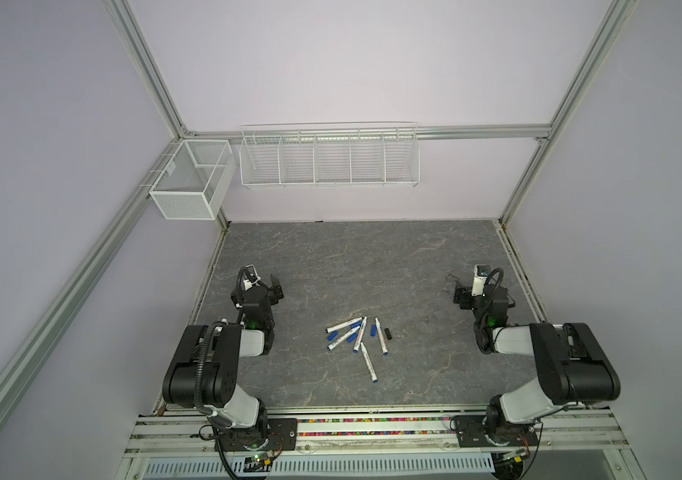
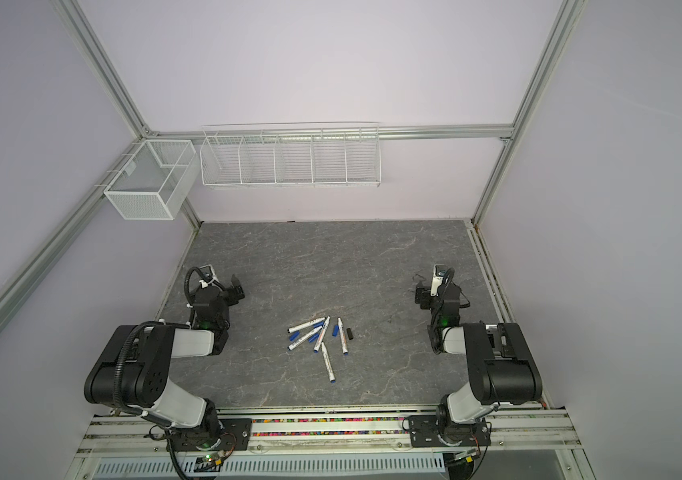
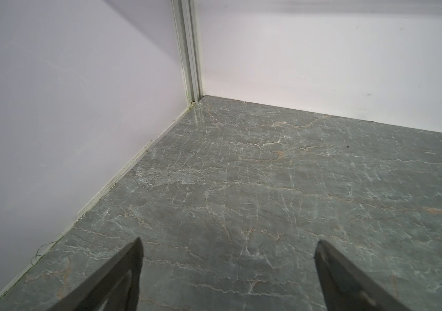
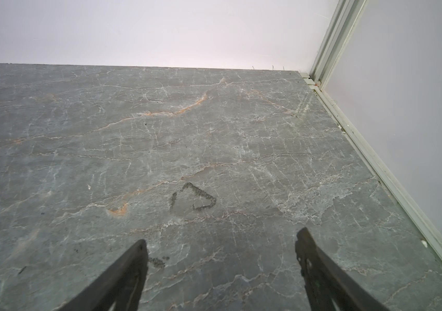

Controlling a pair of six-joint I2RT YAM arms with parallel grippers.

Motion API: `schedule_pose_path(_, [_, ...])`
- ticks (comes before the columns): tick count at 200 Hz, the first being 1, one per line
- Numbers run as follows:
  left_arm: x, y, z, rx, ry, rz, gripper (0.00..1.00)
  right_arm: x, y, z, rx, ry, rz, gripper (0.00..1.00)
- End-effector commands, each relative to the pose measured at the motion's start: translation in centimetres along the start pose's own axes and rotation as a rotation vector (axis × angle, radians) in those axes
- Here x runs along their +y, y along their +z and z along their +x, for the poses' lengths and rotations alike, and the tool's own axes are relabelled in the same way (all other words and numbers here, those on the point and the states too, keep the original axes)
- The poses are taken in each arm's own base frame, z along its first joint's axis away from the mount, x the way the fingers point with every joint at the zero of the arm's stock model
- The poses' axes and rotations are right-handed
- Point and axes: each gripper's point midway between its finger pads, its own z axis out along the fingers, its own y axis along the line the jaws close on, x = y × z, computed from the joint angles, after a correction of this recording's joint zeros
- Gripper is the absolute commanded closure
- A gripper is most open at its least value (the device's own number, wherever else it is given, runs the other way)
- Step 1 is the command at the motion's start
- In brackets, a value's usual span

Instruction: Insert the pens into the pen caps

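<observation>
Front rail: an aluminium rail runs along the front edge of the table, with a strip of coloured bits in it. Both arm bases are bolted here. I see the left arm and the right arm folded up over the two front corners.
Pens: I count five pens with white barrels. They lie flat in a loose pile about midway between the left and right edges, closer to the front edge than the back. Several fan out and cross on the pile's left side. The nearest pen lies toward the front edge on its own.
Pen caps: blue pen caps are scattered among the barrels, too small for me to count them surely. The black cap lies at the pile's right side, just beside the rightmost pen and not touching it.
Left gripper: the left gripper has its jaws spread wide over bare slab near the left edge, well apart from the pile and facing the back left corner.
Right gripper: the right gripper also has its jaws apart, over bare slab near the right edge, well apart from the pile.
Mark: a dark triangular scuff shows on the slab just beyond the right fingertips.
Back wall: a white wire rack with five compartments hangs above the back edge. A mesh basket hangs by the back left corner.
</observation>
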Motion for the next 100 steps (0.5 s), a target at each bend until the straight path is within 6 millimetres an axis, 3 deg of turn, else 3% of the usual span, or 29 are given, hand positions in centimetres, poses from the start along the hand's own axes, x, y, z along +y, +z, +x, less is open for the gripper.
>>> schedule_pose_path(1, [0.0,-0.3,-0.1,-0.005,0.011,0.007,0.01,-0.2,-0.5,-0.2,-0.011,-0.013,-0.003,0.11])
schedule_pose_path(42, [0.0,-0.3,-0.1,-0.006,0.013,0.005,0.01,-0.1,-0.4,-0.2,-0.009,-0.012,-0.007,0.11])
schedule_pose_path(64, [-0.6,-0.3,-0.5,0.006,0.031,0.03,0.01,0.9,-0.4,-1.1,-0.004,-0.039,-0.066,0.11])
schedule_pose_path(84, [-1.6,0.3,-2.9,0.099,0.089,0.038,0.01,1.0,-0.4,-2.7,0.171,-0.02,-0.071,0.11])
schedule_pose_path(100, [-1.5,0.4,-5.2,0.16,0.06,0.014,0.01,1.7,-0.7,-3.9,0.223,0.036,-0.101,0.02])
